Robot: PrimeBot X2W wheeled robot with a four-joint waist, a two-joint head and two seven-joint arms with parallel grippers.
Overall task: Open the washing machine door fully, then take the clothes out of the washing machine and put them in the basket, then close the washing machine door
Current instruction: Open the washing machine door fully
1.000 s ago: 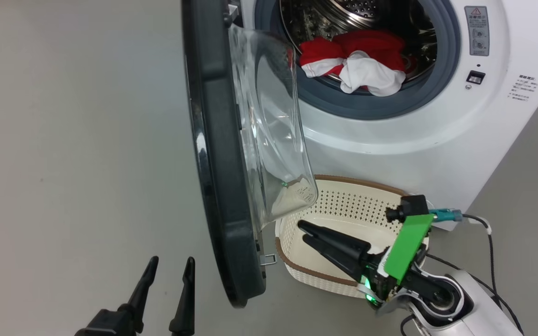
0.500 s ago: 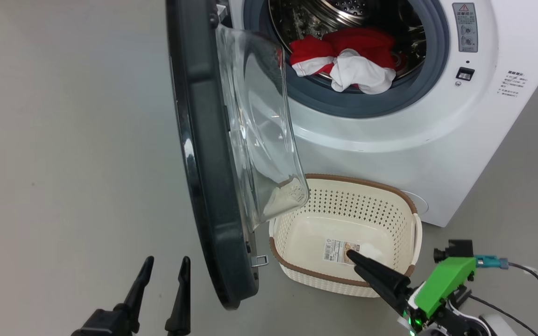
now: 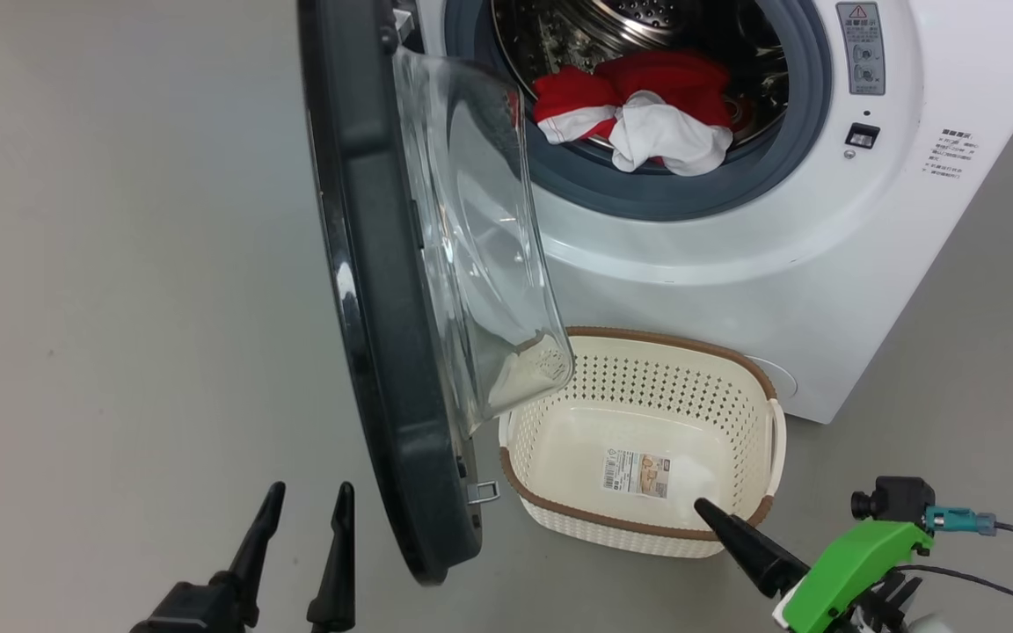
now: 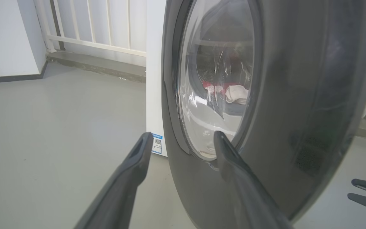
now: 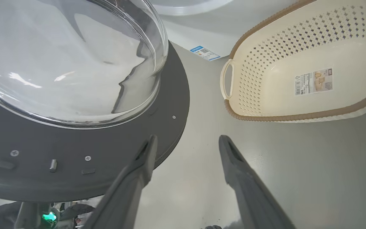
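Observation:
The washing machine (image 3: pixel 823 264) stands at the upper right with its drum showing. Its door (image 3: pixel 366 264) hangs open, edge-on to the head view, the glass bowl (image 3: pixel 471 246) facing the basket. The red and white clothes (image 3: pixel 638 114) lie bunched at the drum's mouth. On the floor in front sits the cream basket (image 3: pixel 638 338), holding nothing but a paper label. My left gripper (image 3: pixel 310 492) is open, empty, outside the door (image 4: pixel 297 95). My right gripper (image 3: pixel 717 519) is open at the basket's near right corner; its wrist view has the gripper (image 5: pixel 187 139) between the door (image 5: pixel 75 152) and the basket (image 5: pixel 297 117).
Grey floor spreads to the left of the door. A white railing (image 4: pixel 106 31) and a wall stand beyond the machine's side. A blue label (image 4: pixel 156 143) marks the machine's lower corner. A cable (image 3: pixel 999 580) trails from my right wrist.
My right gripper has drawn back from over the basket to its near right corner. The head camera has shifted slightly. The left gripper, door and clothes are as before.

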